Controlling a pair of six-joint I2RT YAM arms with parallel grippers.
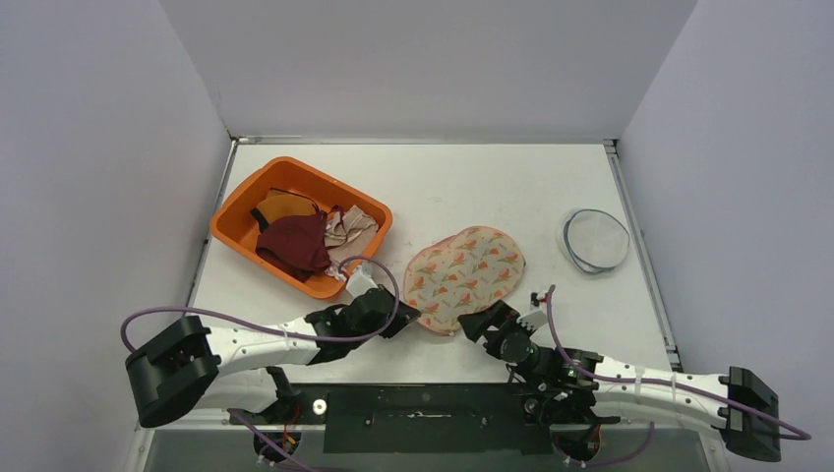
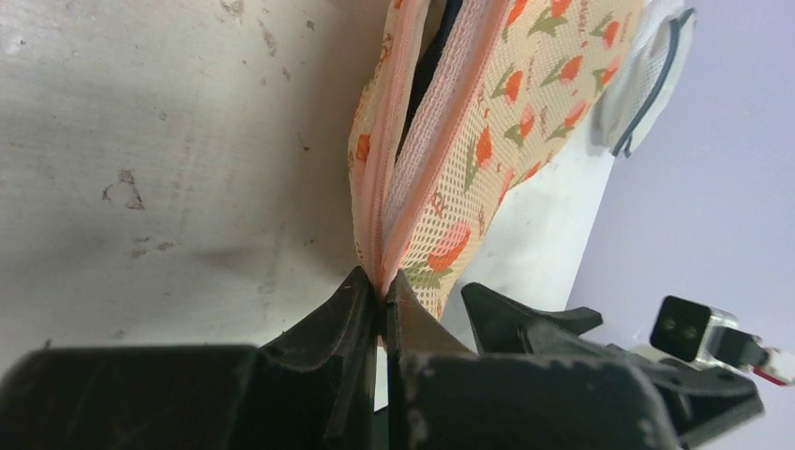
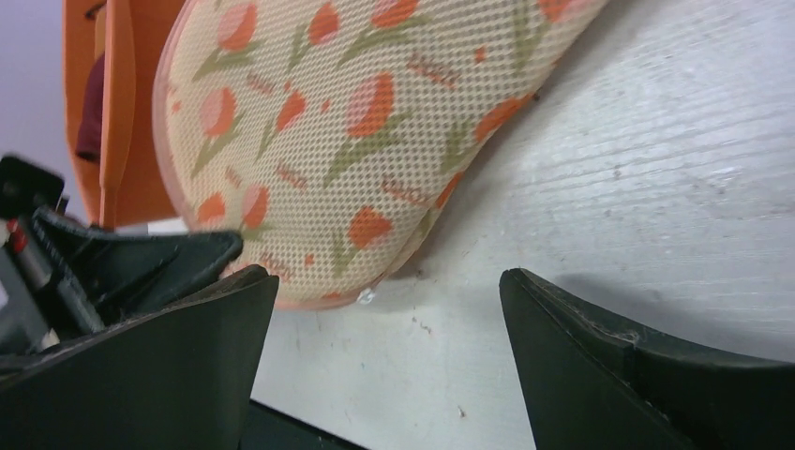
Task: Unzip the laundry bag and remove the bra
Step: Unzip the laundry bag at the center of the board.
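The laundry bag is a cream mesh pouch with orange tulips, lying mid-table. My left gripper is shut on the bag's near-left edge at the pink zipper seam. The zip there is parted and something dark shows inside the gap; the bra itself cannot be made out. My right gripper is open and empty, just in front of the bag's near edge. A small silver zipper pull shows at the bag's rim between my right fingers.
An orange bin with maroon, orange and beige garments stands at the back left; its side also shows in the right wrist view. A round clear mesh bag with a dark rim lies at the right.
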